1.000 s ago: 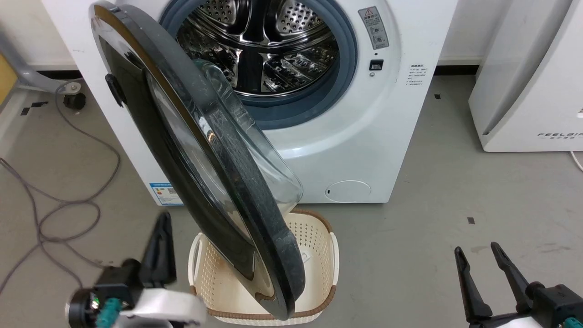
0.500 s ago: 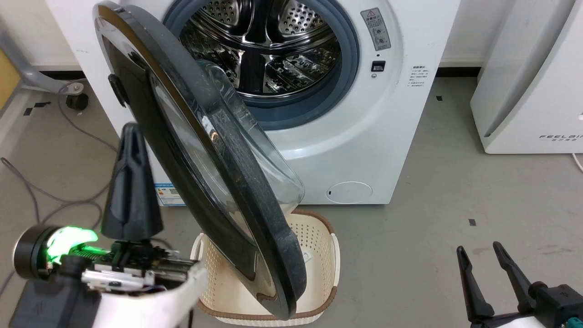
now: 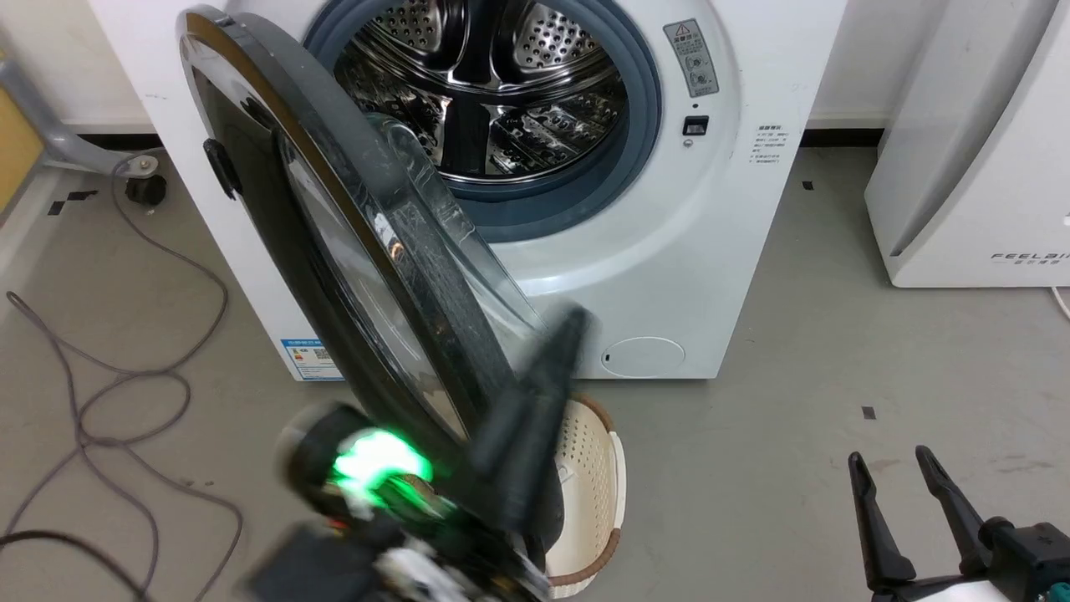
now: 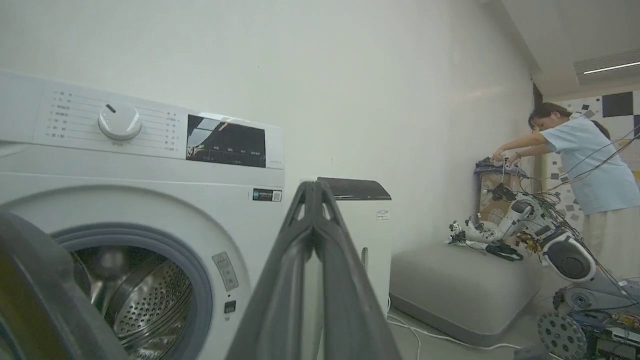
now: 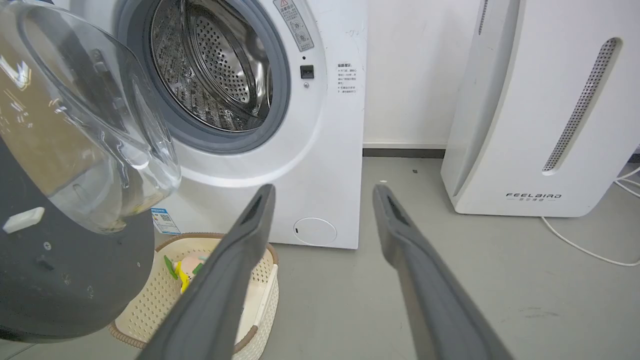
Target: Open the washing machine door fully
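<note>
The white washing machine stands with its steel drum exposed. Its round black door is hinged at the left and swung partway out, with the glass bowl facing the drum. My left gripper is blurred and shut on nothing. It lies across the door's lower free rim, with its tips to the right of the bowl; I cannot tell whether it touches the door. The left wrist view has the left gripper pointing past the machine's right side, with the door rim at lower left. My right gripper is open and low right, away from the door.
A cream perforated basket sits on the floor under the door's free edge, with a toy in it. The white FEELAIR appliance stands at the right. Grey cables loop on the floor at the left. A person works beside robot parts far right.
My left gripper has swung from the door's left side, across its lower rim, to its right, inner side. The door stands about as before and the right gripper has stayed put.
</note>
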Motion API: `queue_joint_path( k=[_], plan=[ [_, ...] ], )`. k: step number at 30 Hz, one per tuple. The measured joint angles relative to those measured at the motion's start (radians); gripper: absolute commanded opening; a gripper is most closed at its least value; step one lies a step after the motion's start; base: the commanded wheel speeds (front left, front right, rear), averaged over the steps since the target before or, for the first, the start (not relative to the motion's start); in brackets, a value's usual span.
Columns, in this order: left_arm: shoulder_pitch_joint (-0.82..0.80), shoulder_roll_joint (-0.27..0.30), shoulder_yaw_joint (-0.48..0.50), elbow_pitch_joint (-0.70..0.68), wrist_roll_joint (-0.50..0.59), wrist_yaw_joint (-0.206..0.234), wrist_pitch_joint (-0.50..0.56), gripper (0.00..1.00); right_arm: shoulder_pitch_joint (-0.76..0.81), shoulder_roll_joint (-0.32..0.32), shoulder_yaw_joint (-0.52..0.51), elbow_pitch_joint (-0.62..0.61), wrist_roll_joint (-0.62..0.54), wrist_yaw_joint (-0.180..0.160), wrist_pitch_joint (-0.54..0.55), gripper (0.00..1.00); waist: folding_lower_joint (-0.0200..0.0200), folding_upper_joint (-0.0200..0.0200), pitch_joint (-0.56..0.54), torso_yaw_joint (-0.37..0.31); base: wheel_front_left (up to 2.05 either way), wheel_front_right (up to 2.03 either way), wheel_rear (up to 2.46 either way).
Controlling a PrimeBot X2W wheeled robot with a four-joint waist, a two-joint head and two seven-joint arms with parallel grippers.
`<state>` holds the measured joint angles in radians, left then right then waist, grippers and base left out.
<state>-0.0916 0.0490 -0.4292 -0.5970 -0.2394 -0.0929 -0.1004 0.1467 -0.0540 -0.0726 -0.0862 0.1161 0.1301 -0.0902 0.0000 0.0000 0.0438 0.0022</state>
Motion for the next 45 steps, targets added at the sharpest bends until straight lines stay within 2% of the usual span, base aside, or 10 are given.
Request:
queue_joint_path(
  k=[7,11,14,18,28,38,45],
  plan=[
    [0.091,0.023,-0.193,0.117,-0.079,-0.017,0.157,0.00,0.009,0.000,0.000,-0.001,0.000,0.000,0.002,1.00,0.0000,0.0000,-0.003,0.002,0.00,0.00,0.00],
    [0.129,0.042,-0.230,0.211,-0.078,-0.010,0.236,0.00,0.009,0.000,0.002,-0.001,0.000,0.000,0.003,1.00,0.0000,0.0000,0.003,0.000,0.00,0.00,0.00],
    [0.131,0.049,-0.235,0.286,-0.057,0.007,0.258,0.00,0.008,0.000,0.004,-0.001,0.000,0.000,0.004,1.00,0.0000,0.0000,0.009,-0.002,0.00,0.00,0.00],
    [0.090,0.042,-0.226,0.395,-0.025,0.031,0.244,0.00,0.008,0.000,0.002,0.000,0.000,0.000,0.004,1.00,0.0000,0.0000,0.019,-0.002,0.00,0.00,0.00],
    [-0.041,0.009,-0.176,0.573,-0.012,0.141,0.158,0.00,0.007,0.000,0.005,0.010,0.000,0.000,0.005,1.00,0.0000,0.0000,0.021,-0.012,0.00,0.00,0.00],
    [-0.046,0.002,-0.174,0.605,-0.027,0.191,0.142,0.00,0.007,0.000,0.004,0.022,0.008,0.000,0.005,1.00,0.0000,0.0000,0.017,0.000,0.00,0.00,0.00],
    [0.014,0.007,-0.151,0.557,-0.056,0.232,0.133,0.00,0.008,0.000,0.001,0.024,0.007,0.000,0.001,1.00,0.0000,0.0000,-0.005,0.013,0.00,0.00,0.00]
  ],
)
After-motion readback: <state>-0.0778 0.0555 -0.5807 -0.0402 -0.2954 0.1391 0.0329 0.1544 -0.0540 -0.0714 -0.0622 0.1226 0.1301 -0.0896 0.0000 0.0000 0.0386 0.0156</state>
